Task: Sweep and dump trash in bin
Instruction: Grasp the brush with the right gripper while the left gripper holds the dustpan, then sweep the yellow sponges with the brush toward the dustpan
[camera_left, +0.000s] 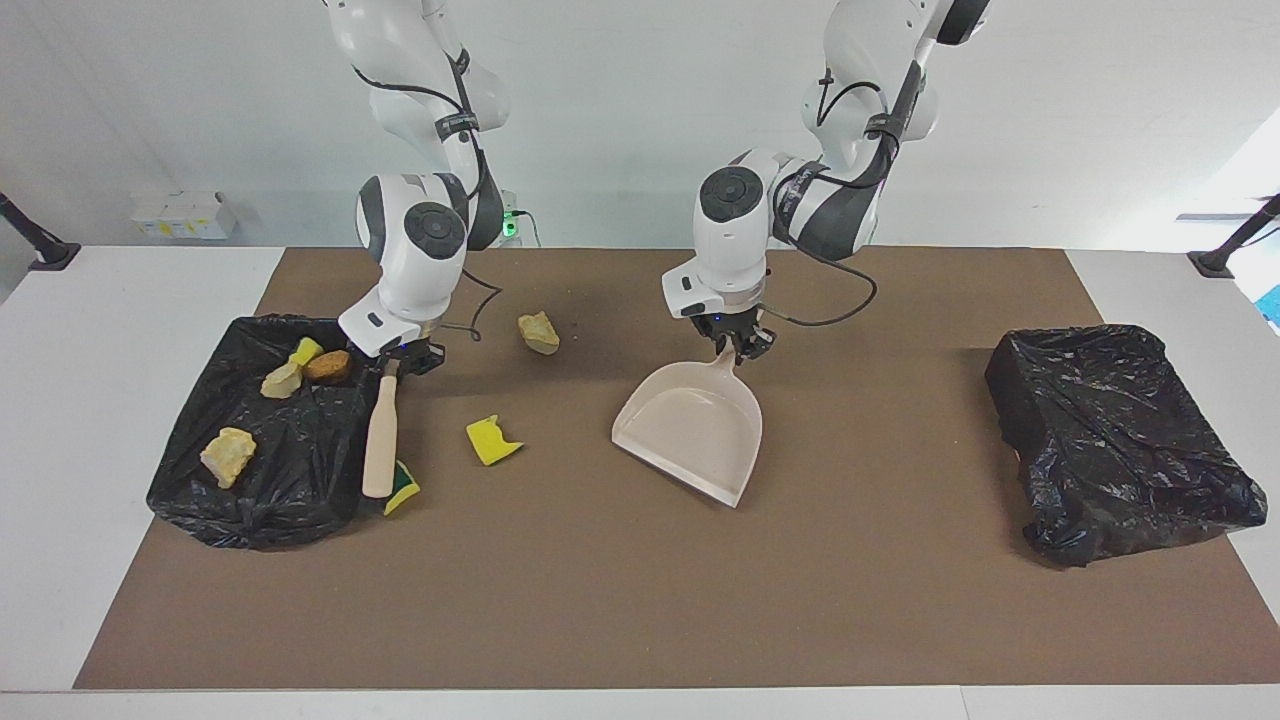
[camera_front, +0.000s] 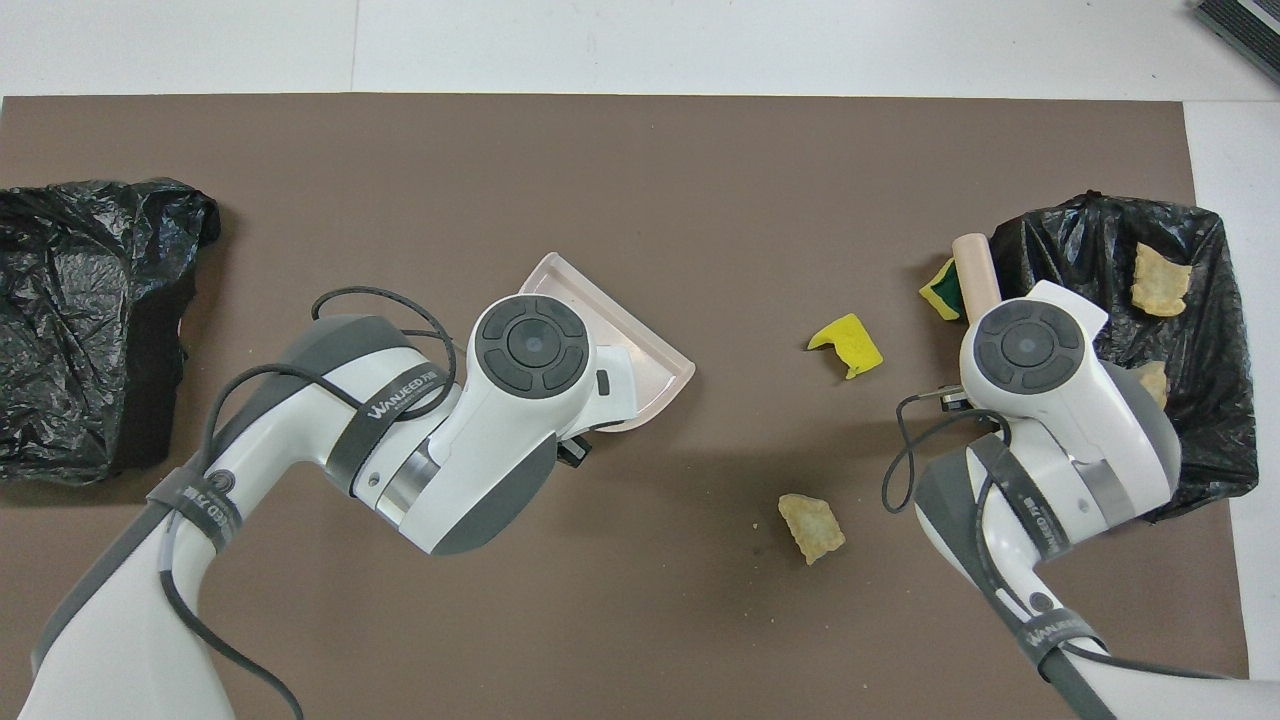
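Observation:
My right gripper (camera_left: 392, 362) is shut on the top of a wooden-handled brush (camera_left: 380, 440), which hangs down beside the black-lined bin (camera_left: 250, 520). The brush's lower end is next to a yellow-and-green trash chunk (camera_left: 404, 490) by the bin's wall. A bright yellow chunk (camera_left: 492, 440) and a beige chunk (camera_left: 539, 333) lie loose on the mat. Several chunks lie in the bin (camera_front: 1205, 225). My left gripper (camera_left: 738, 348) is shut on the handle of the beige dustpan (camera_left: 690, 430), whose mouth is turned toward the right arm's end. In the overhead view the brush handle (camera_front: 975, 275) and dustpan (camera_front: 620, 325) show past the wrists.
A second black bag-covered bin (camera_left: 1120, 440) stands at the left arm's end of the brown mat (camera_left: 600, 600). Small white boxes (camera_left: 180, 212) sit off the mat near the right arm's base.

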